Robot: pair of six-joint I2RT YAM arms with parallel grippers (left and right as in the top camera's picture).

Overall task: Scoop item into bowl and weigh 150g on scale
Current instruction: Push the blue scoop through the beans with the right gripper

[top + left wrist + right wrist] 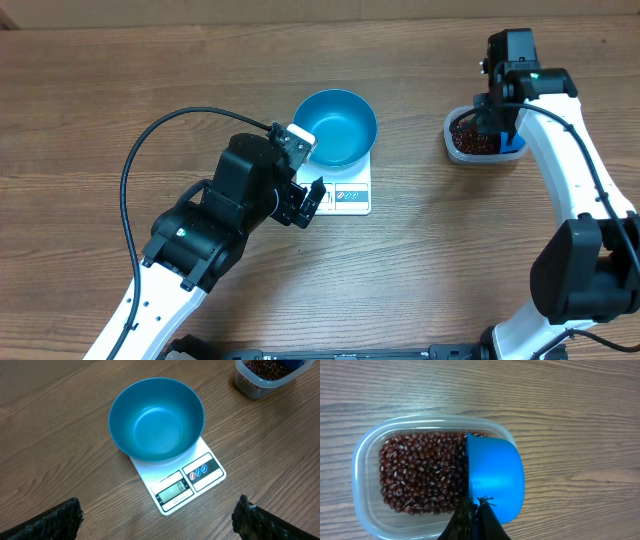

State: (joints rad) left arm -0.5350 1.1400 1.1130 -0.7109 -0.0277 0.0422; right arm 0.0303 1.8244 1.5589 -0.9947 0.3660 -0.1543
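Observation:
The blue bowl [335, 128] [156, 419] stands with nothing in it on the white scale [350, 196] [200, 472], whose display reads zero. My left gripper [305, 172] [160, 520] hovers open just to the left of the scale, its fingers [55, 520] wide apart and holding nothing. At the right, a clear tub [455, 150] [365, 450] holds the dark red-brown beans [468, 135] [420, 470]. My right gripper [495, 120] [476, 505] is shut on a small blue scoop [495, 477], which is turned on its side with its rim in the beans at the tub's right end. Its handle is hidden between the jaws.
The left arm's black cable [150, 140] loops over the wooden table at the left. The tub [262, 377] shows at the top right corner of the left wrist view, well apart from the scale.

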